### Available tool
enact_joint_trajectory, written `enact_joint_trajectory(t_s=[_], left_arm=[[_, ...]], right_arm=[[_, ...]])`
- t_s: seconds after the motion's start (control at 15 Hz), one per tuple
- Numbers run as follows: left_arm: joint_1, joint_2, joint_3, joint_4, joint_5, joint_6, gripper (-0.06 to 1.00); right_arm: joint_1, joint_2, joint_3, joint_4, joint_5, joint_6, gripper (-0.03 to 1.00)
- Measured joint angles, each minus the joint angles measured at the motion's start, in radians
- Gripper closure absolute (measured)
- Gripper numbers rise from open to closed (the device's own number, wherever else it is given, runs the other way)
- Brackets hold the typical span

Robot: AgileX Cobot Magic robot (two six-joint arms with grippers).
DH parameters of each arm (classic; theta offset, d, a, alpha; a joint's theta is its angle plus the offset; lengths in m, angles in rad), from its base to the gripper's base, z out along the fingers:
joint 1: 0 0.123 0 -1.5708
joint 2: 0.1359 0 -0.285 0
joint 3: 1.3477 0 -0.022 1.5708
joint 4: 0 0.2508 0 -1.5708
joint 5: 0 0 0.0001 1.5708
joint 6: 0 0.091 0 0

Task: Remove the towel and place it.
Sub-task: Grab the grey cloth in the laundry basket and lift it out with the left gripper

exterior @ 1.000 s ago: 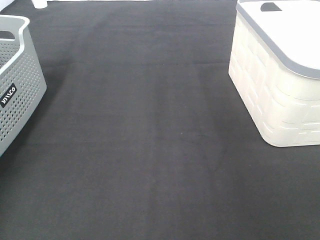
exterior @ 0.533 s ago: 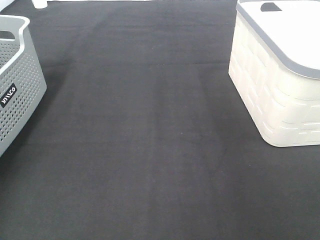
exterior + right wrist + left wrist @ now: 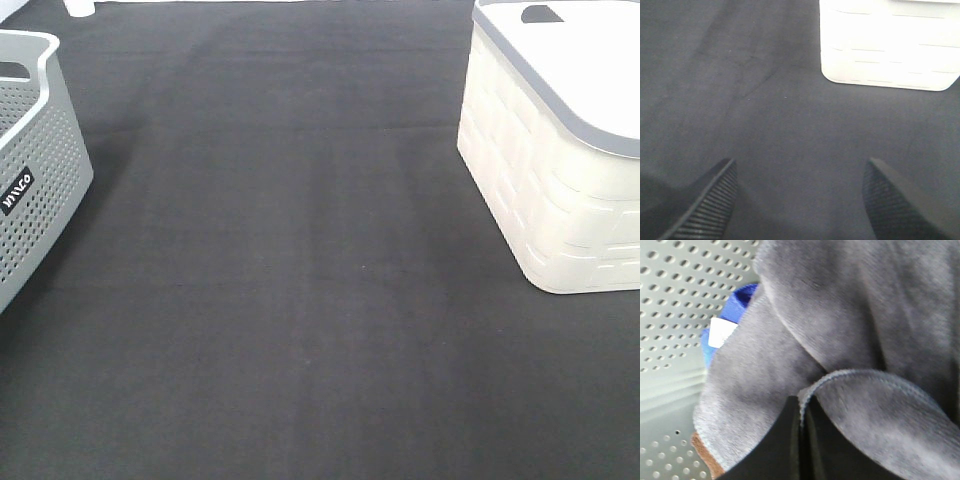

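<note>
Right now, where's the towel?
Only the left wrist view shows it: the grey-blue towel lies bunched inside the perforated grey basket, its stitched edge pinched in the left gripper.

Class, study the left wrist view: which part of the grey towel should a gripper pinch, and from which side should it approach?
Pinch the raised stitched edge of the towel: it folds up as a thin ridge that narrow jaws can close on, as the left gripper does. Probably from above, since the perforated basket wall blocks the side.
</note>
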Motion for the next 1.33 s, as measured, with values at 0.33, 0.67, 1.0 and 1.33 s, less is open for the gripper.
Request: enact_joint_trajectory(t_s=[0.33,0.67,1.0,1.33], left_arm=[[0.0,-0.164,-0.002,0.007,0.168,-0.043,0.94],[0.0,-0.273,-0.004,0.01,0.326,-0.132,0.94],[0.0,-0.387,-0.004,0.009,0.39,-0.143,0.94],[0.0,-0.538,-0.004,0.007,0.431,-0.158,0.94]], right_arm=[[0.0,0.0,0.0,0.0,0.0,0.0,0.28],[0.0,0.0,0.0,0.0,0.0,0.0,0.28],[0.0,0.0,0.0,0.0,0.0,0.0,0.28],[0.0,0.0,0.0,0.0,0.0,0.0,0.28]])
